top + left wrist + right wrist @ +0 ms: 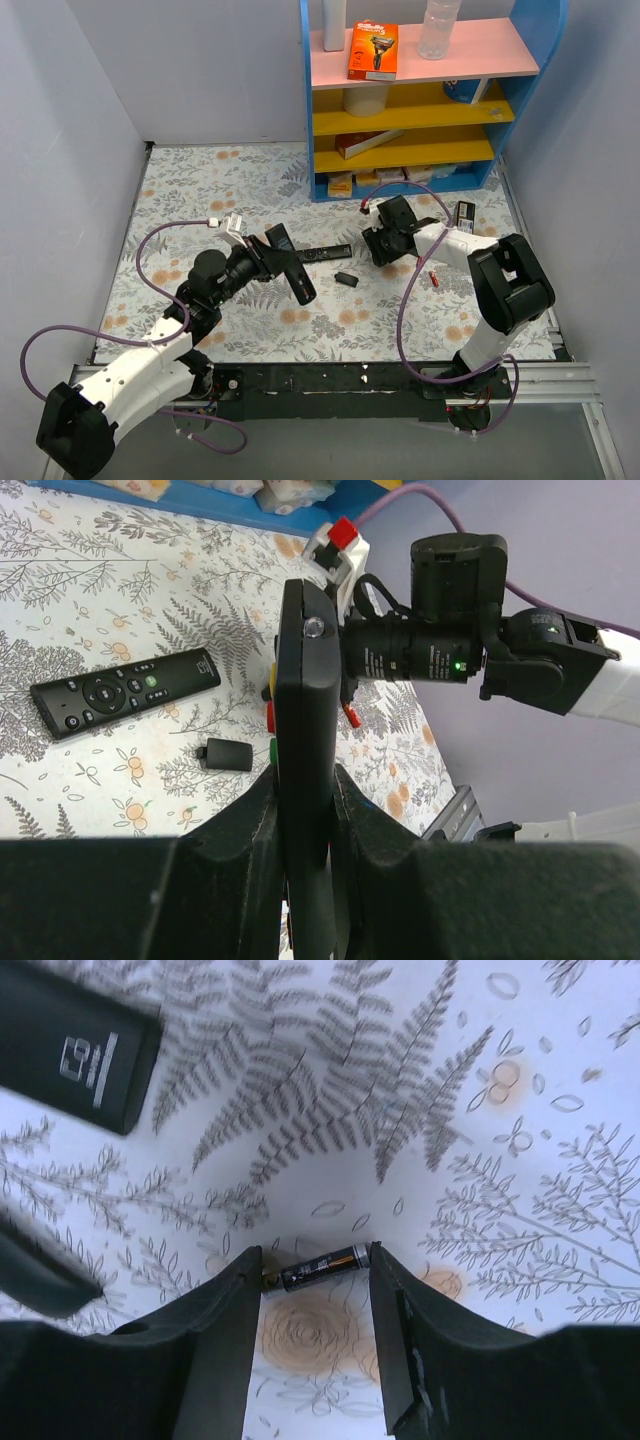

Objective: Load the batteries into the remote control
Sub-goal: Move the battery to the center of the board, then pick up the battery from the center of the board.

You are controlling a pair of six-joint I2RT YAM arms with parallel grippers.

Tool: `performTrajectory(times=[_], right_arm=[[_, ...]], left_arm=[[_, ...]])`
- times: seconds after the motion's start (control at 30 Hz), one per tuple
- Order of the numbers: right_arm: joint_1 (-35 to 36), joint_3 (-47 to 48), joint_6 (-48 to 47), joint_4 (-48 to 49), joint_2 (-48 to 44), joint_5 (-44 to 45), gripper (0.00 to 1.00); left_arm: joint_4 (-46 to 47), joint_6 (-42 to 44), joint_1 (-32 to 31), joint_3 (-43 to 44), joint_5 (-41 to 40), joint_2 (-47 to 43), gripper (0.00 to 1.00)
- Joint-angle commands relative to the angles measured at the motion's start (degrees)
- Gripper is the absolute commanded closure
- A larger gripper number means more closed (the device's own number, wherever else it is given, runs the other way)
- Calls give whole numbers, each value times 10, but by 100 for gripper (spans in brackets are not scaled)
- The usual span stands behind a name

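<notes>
My left gripper [262,258] [305,785] is shut on the long black remote control [292,268] [305,680], held on edge above the floral cloth with coloured buttons showing along its left side. A dark, gold-banded battery [320,1266] lies on the cloth. My right gripper [383,247] [315,1260] is down around it lengthwise, and each end of the cell touches a fingertip. A red battery [434,278] lies apart on the cloth to the right of that gripper.
A slim plain black remote [322,254] [125,690] [75,1045] lies mid-table, with a small black cover piece [347,278] [225,753] near it. A silver-edged remote [465,213] rests by the blue shelf unit [420,100] at the back.
</notes>
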Motion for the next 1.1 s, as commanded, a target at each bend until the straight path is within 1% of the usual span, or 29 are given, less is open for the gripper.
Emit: performTrajectory(times=[0.0,0.03,0.07,0.23,0.3,0.33,0.47,0.53,0.57,0.63,0.73,0.77,0.83,0.93,1.07], right_arm=[[7,-31,-91,-77,-23,-43,48],[13,-33,-99,-79,-25,-46,45],[17,-35,-106,-82,-25,-50,40],[66,-41,-163,-92,-16,-29,34],[84,-47,-170,-91,-15,-28,30],[88,-49,-170,-90,-16,-27,29],[91,-47,-145,-84,-48,3,18],[91,-36,-127,-83,-61,28,17],[91,-34,-102,-80,-79,36,16],[91,-38,-66,-67,-100,60,16],[91,-47,11,-56,-140,69,21],[91,-54,37,-54,-154,66,24],[91,-71,96,-28,-165,42,26],[91,-102,162,1,-176,34,34],[96,-114,205,28,-163,46,44]], left_arm=[[48,1,4,9,1,4,100],[51,1,4,7,2,6,100],[56,1,4,7,3,7,100],[70,8,3,5,17,14,100],[75,14,4,6,23,14,100],[77,15,3,6,24,15,100],[74,21,3,13,24,19,100],[74,22,3,14,24,20,100],[74,23,3,15,23,21,100],[74,24,3,17,23,26,100],[74,23,4,18,19,30,100],[74,22,4,17,18,30,100],[77,22,4,17,17,34,100],[81,21,4,19,22,43,100],[82,20,3,23,29,52,100]])
